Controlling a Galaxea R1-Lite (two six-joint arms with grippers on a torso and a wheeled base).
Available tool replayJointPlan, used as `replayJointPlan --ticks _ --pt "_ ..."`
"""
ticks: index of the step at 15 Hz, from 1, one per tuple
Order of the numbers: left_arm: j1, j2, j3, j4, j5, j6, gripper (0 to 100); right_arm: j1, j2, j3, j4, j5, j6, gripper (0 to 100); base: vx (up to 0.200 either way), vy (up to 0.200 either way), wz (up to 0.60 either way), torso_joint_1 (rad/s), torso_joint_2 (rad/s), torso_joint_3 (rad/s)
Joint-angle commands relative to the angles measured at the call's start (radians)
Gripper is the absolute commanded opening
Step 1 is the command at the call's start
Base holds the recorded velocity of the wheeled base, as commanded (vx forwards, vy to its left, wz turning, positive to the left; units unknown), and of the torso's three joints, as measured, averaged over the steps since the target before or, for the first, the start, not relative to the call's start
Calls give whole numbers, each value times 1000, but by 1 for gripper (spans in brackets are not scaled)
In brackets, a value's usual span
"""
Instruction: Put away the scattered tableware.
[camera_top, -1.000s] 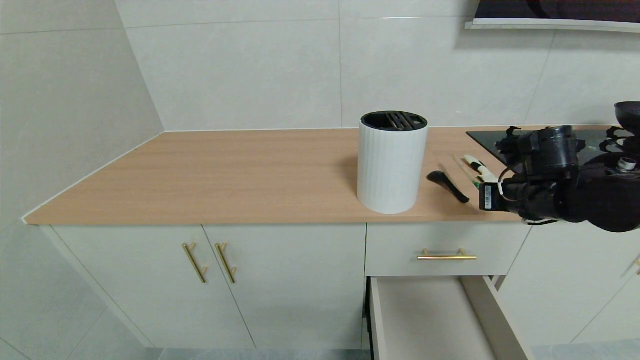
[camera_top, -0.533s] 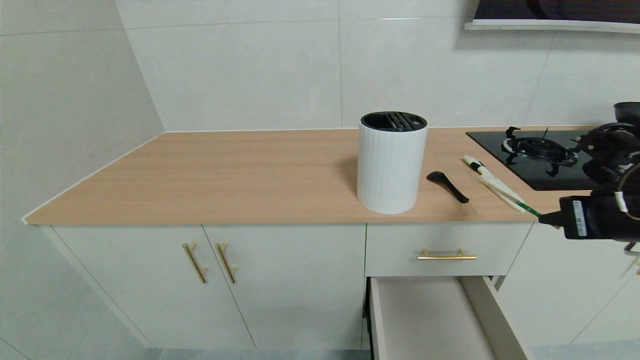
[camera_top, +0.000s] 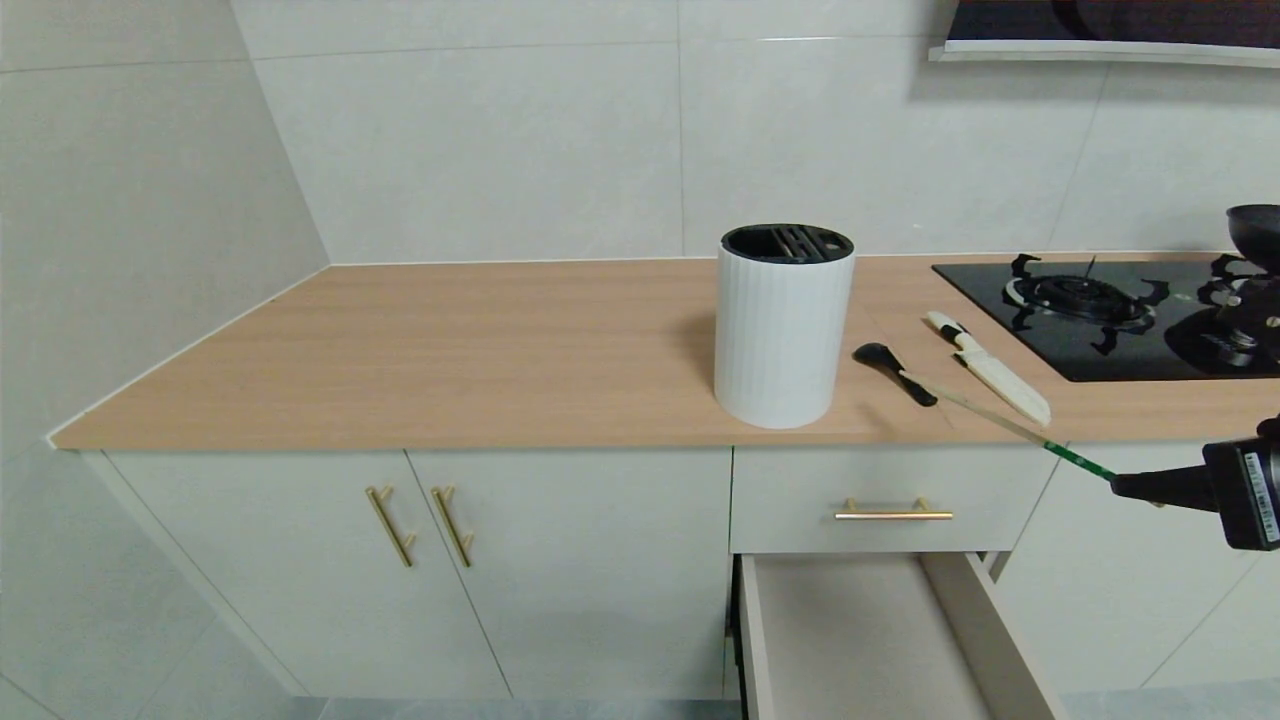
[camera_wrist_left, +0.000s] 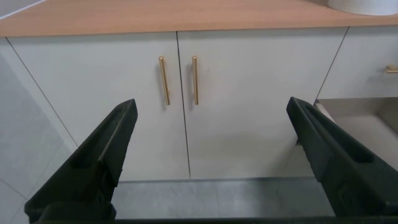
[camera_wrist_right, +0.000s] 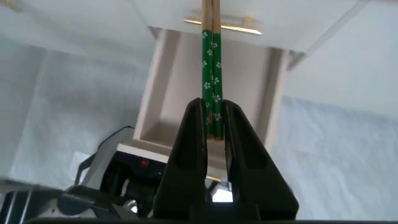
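"Chopsticks (camera_top: 1000, 425) first: where are they?"

"In the air, off the front edge of the counter (camera_top: 450, 340), at its right end. The right gripper (camera_top: 1135, 487) has the pair pinched by their green ends, its fingers closed tight on them. They slant up toward the counter, and their tips show near the black spoon (camera_top: 893, 371)."

"What lies on the counter?"

"The spoon, just beside the white holder (camera_top: 783, 325), and a knife (camera_top: 988, 366) between the spoon and the stove (camera_top: 1090, 320). Both lie flat and apart from each other."

"And below?"

"An open drawer (camera_top: 980, 630); from the right wrist, the chopsticks point over it."

"The other arm?"

"The left gripper (camera_wrist_left: 211, 109) is low, facing the cabinet doors (camera_wrist_left: 249, 112), its fingers spread wide with nothing between them."
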Motion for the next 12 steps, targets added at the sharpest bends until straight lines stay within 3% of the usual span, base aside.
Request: replayJointPlan --ticks 1,6,12 --pt "0 1 0 0 0 1 100 1 4 15 -5 6 -7 0 0 0 0 0 0 0" --pt "0 1 0 0 0 1 100 18 28 81 -100 6 -23 0 0 0 0 0 0 0" --pt "0 1 0 0 0 0 100 35 44 98 -109 3 -30 0 0 0 0 0 0 0"
